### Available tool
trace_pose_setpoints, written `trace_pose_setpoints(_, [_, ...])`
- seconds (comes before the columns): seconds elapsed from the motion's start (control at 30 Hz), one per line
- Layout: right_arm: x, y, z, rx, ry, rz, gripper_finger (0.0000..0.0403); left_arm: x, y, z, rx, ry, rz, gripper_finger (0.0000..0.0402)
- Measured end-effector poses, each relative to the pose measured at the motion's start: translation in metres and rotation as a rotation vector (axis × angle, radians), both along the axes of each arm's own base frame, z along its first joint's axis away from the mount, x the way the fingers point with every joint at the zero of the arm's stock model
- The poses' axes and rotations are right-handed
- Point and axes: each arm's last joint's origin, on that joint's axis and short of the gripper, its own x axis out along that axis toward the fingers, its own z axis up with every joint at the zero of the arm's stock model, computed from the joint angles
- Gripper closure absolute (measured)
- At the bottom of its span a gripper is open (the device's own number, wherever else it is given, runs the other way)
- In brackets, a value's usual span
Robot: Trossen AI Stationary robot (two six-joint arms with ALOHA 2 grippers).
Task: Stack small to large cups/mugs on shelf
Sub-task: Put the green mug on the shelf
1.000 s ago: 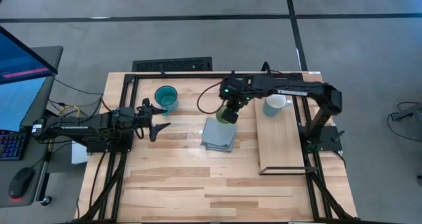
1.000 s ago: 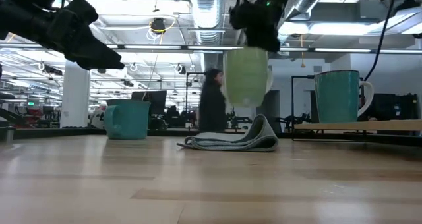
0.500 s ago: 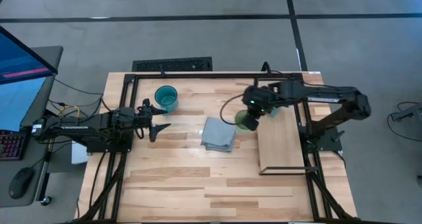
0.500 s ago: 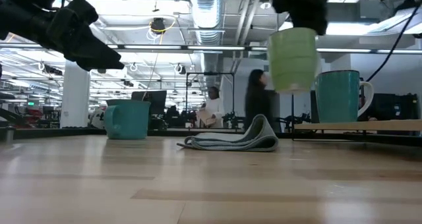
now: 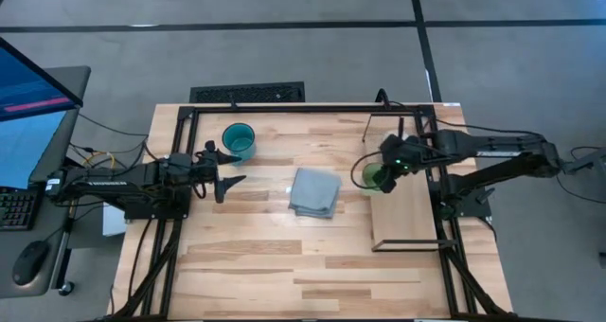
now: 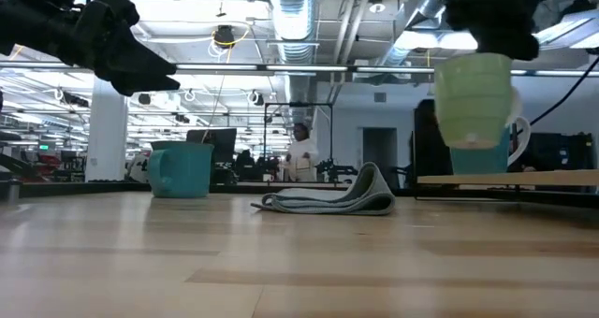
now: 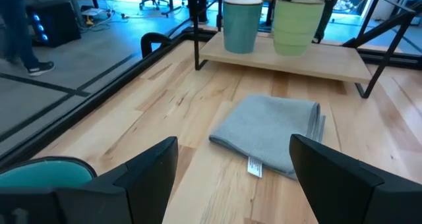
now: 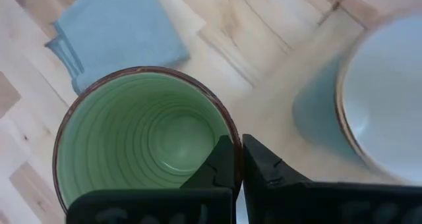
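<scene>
My right gripper (image 8: 237, 146) is shut on a light green mug (image 8: 142, 138), which hangs upright just left of the shelf (image 5: 407, 218), a light-wood board. On the shelf stands a mug (image 8: 382, 99) with a teal wall, white inside and white handle (image 6: 518, 140). It is hidden under my right arm in the high view. A second teal mug (image 5: 239, 140) stands on the tabletop at the far left. My left gripper (image 5: 222, 175) hovers open beside that mug, touching nothing. My right gripper pinches the green mug's rim (image 8: 217, 115) on the side toward the shelf, one finger inside the mug and one outside. The fingers come from above, slanting down. The mug (image 6: 474, 101) hangs upright below them, its bottom clear of the table and the shelf.
A folded grey-blue cloth (image 5: 314, 191) lies mid-table between the two arms. Black frame rails run along the table's far, left and right edges. People stand in the room beyond the table's far edge.
My right gripper has carried the green mug toward the table's right edge, from over the cloth's far end to the shelf's left side. It has also rolled at the wrist. The mug has stayed upright and clear of the table. The arm has drawn back.
</scene>
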Motion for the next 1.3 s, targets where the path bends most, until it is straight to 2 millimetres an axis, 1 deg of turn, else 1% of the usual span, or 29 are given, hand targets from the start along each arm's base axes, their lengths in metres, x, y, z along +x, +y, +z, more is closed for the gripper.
trace_pose_setpoints(0.13, [-0.015,0.002,-0.002,0.017,0.032,-0.058,0.0384,0.000,0.000,0.000,-0.002,-0.004,0.001,0.0120])
trace_pose_setpoints(0.33, [-0.027,0.003,-0.003,0.019,0.080,-0.119,0.0384,0.000,0.000,0.000,-0.001,-0.003,0.005,0.0120])
trace_pose_setpoints(0.67, [-0.036,0.002,-0.005,0.018,0.166,-0.196,0.0384,0.000,0.000,0.000,0.000,0.002,0.006,0.0120])
trace_pose_setpoints(0.93, [-0.038,0.002,-0.006,0.018,0.183,-0.222,0.0384,0.000,0.000,-0.001,-0.001,0.008,0.006,0.0120])
trace_pose_setpoints(1.17, [-0.041,0.002,-0.028,0.016,0.227,-0.238,0.0384,0.000,0.000,-0.001,-0.001,0.007,0.006,0.0120])
trace_pose_setpoints(1.3, [-0.044,0.002,-0.030,0.012,0.212,-0.234,0.0384,0.000,0.000,-0.001,-0.007,0.004,0.007,0.0120])
